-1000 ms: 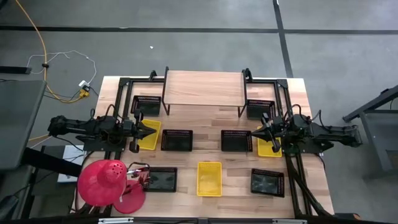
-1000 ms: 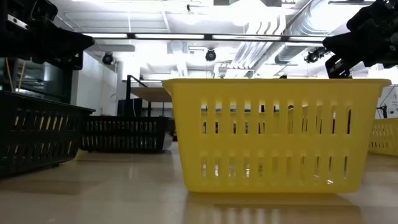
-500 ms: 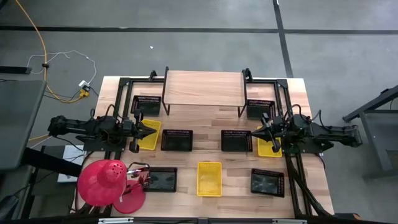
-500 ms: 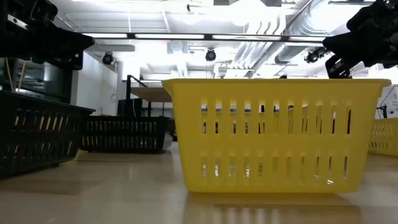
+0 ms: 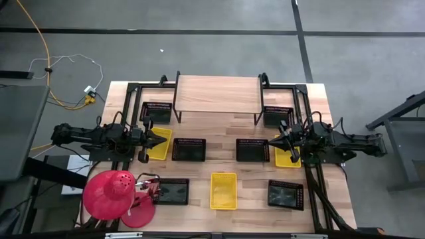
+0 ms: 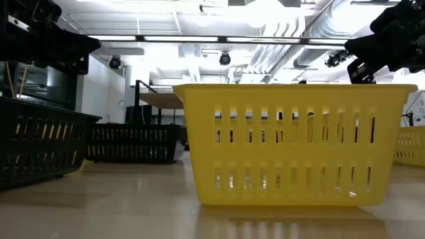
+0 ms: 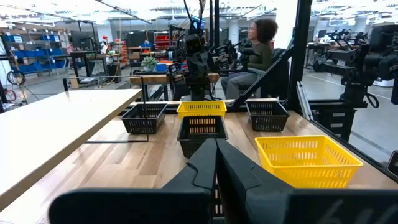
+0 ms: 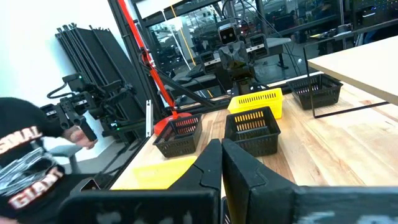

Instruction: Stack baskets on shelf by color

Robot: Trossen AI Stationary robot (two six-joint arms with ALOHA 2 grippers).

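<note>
- Left end effector [image 5: 163,139]: arm level from left of frame, fingers pressed together, empty, over a yellow basket [image 5: 158,149].
- Right end effector [image 5: 279,141]: mirrored pose at right, pressed together, empty.
- Shelf [image 5: 217,94] at counter [image 5: 219,169] top centre, bare.

Light source: bright ceiling strips [image 6: 219,38] overhead, blown out white in the low view.
Bench [image 5: 219,143]: evenly lit from above, with short soft shadows.
Glare: pale sheen on the bench near the yellow basket [image 6: 292,143].
Blur: a dark out-of-focus shape fills one corner of the right wrist view.
</note>
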